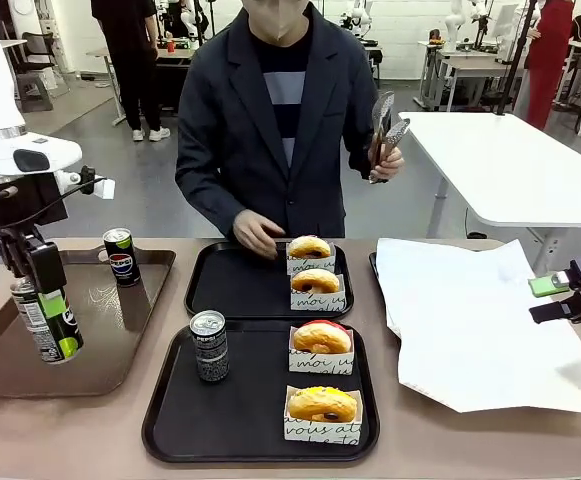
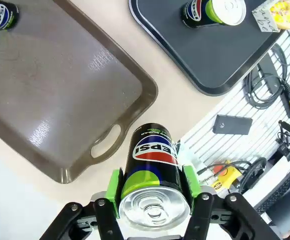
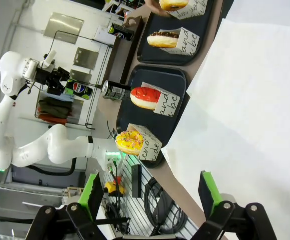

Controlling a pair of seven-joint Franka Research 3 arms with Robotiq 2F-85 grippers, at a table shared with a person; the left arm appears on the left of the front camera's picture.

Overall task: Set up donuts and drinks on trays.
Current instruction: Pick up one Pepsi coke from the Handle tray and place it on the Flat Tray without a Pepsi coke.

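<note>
My left gripper (image 1: 48, 325) is clamped on a Pepsi can (image 1: 42, 322), green pads on its sides just below the top, holding it tilted above the brown tray's (image 1: 120, 340) left edge. The can looks rigid but smooth and easily dented, so I judge a moderate squeeze near the stiffer top end safest. Another can (image 1: 209, 345) stands near the left edge of the near black tray (image 1: 250, 420), beside boxed donuts (image 1: 321, 338). My right gripper (image 3: 152, 192) hangs open over white paper (image 1: 470, 320).

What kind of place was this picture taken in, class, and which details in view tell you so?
Probably a robotics lab staged as a snack counter: a white robot arm, cables and electronics beside the table, more workbenches behind, and black trays of donuts.
</note>
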